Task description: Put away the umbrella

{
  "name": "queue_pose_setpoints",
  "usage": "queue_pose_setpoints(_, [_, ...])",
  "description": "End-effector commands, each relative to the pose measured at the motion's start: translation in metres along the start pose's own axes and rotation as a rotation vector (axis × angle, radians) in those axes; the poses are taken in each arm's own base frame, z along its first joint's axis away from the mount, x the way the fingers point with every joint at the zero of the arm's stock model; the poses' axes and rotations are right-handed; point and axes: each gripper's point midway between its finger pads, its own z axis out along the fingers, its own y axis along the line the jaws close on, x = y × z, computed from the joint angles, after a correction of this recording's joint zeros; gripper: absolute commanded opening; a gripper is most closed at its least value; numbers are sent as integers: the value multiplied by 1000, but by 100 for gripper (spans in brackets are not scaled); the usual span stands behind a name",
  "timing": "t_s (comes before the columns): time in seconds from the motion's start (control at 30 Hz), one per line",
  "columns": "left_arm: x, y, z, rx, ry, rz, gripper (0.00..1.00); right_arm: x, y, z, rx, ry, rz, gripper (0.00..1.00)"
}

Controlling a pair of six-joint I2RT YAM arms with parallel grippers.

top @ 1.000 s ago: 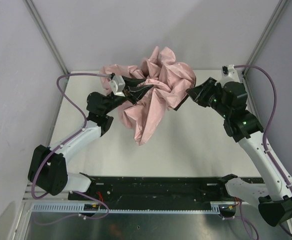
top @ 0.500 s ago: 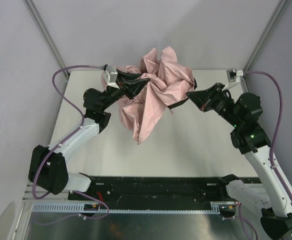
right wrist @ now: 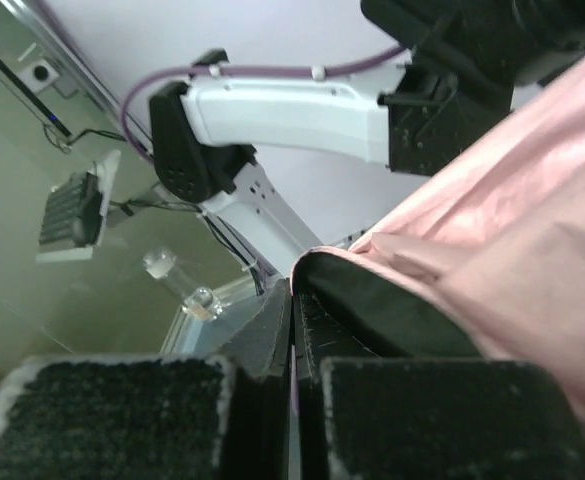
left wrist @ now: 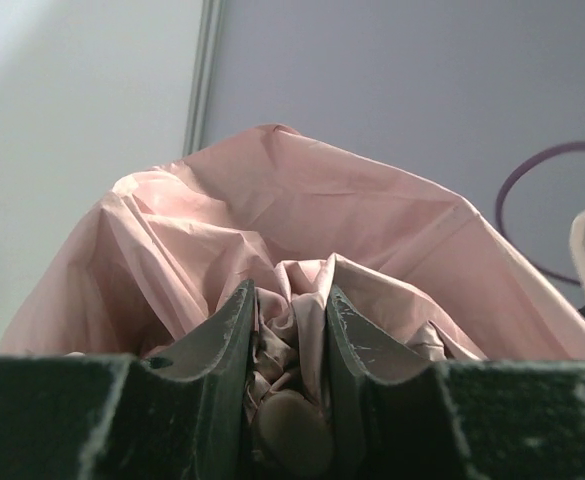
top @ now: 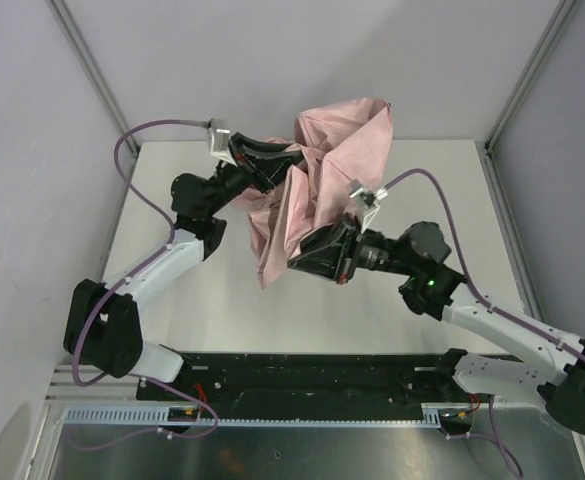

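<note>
Now, umbrella [top: 322, 170]: crumpled pink fabric hanging over the table [top: 392, 290], between both arms.
Left gripper [left wrist: 287, 300]: clamped on bunched fabric.
Right gripper [right wrist: 292, 300]: jaws pressed together at the fabric's lower edge; whether it has caught any fabric is unclear.

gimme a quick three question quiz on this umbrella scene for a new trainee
1. True or false: the left end effector is clamped on bunched fabric of the umbrella.
2. The jaws of the right end effector are: A) wide open, B) shut, C) out of view.
3. In the top view, which end effector sits nearer the arm bases?

Key: 1 true; 2 B; 3 right.
</note>
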Motion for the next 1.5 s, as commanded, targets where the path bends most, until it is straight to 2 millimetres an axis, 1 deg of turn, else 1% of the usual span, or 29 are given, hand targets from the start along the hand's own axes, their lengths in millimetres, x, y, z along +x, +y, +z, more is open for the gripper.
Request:
queue_pose_setpoints(0.0, [-52,-34,13,135,-136,-14,0,14,-15,17,37,-20,-74,0])
queue_pose_setpoints(0.07, [-52,-45,15,196,-133,-48,0,16,-34,21,111,-36,-74,0])
queue_pose_setpoints(0.2, [-50,-64,13,330,-133,-73,0,8,-67,19,259,-83,-72,0])
queue_pose_setpoints(0.27, [-47,-67,12,367,-134,-74,0,9,-83,15,331,-88,-52,0])
queue_pose_setpoints(0.3, [-46,-65,12,371,-134,-74,0,13,-84,15,330,-75,-46,0])
queue_pose_setpoints(0.33, [-44,-63,12,370,-133,-71,0,18,-76,18,298,-56,-44,0])
queue_pose_setpoints(0.47, [-38,-46,12,327,-145,-62,0,41,-21,39,132,-11,-59,0])
queue_pose_setpoints(0.5, [-36,-43,13,319,-145,-67,0,46,-13,43,119,-5,-62,0])
queue_pose_setpoints(0.57, [-35,-39,13,308,-146,-73,0,58,-7,46,136,12,-61,1])
queue_pose_setpoints(0.67, [-35,-39,13,306,-149,-75,0,67,-13,45,192,31,-55,13])
queue_pose_setpoints(0.73, [-36,-42,12,312,-147,-70,0,69,-13,42,205,44,-53,24])
queue_pose_setpoints(0.8, [-37,-43,11,317,-144,-65,0,68,-10,35,209,58,-59,38])
queue_pose_setpoints(0.87, [-37,-45,11,323,-140,-59,0,63,-6,24,225,64,-79,51])
queue_pose_setpoints(0.93, [-35,-46,11,333,-132,-53,0,59,2,9,229,81,-99,62])
queue_pose_setpoints(1.0, [-34,-48,11,345,-120,-43,0,53,15,-8,211,99,-125,69])
queue_pose_setpoints(1.03, [-33,-49,10,353,-113,-40,0,50,20,-17,210,108,-136,71])
queue_pose_setpoints(1.1, [-31,-51,10,366,-101,-33,0,48,21,-36,255,139,-155,74])
queue_pose_setpoints(1.17, [-31,-53,10,374,-96,-28,0,40,15,-56,346,143,-171,76])
queue_pose_setpoints(1.23, [-32,-51,10,360,-107,-31,0,27,5,-72,453,108,-178,77])
queue_pose_setpoints(1.3, [-33,-47,11,319,-125,-41,0,12,0,-77,512,43,-164,76])
queue_pose_setpoints(1.33, [-32,-42,13,280,-129,-45,0,7,1,-74,512,15,-155,74])
queue_pose_setpoints(1.4, [-32,-25,19,159,-135,-40,0,-5,12,-58,454,-36,-159,69])
queue_pose_setpoints(1.47, [-31,-9,21,35,-131,-18,0,-12,20,-47,439,-71,-184,67])
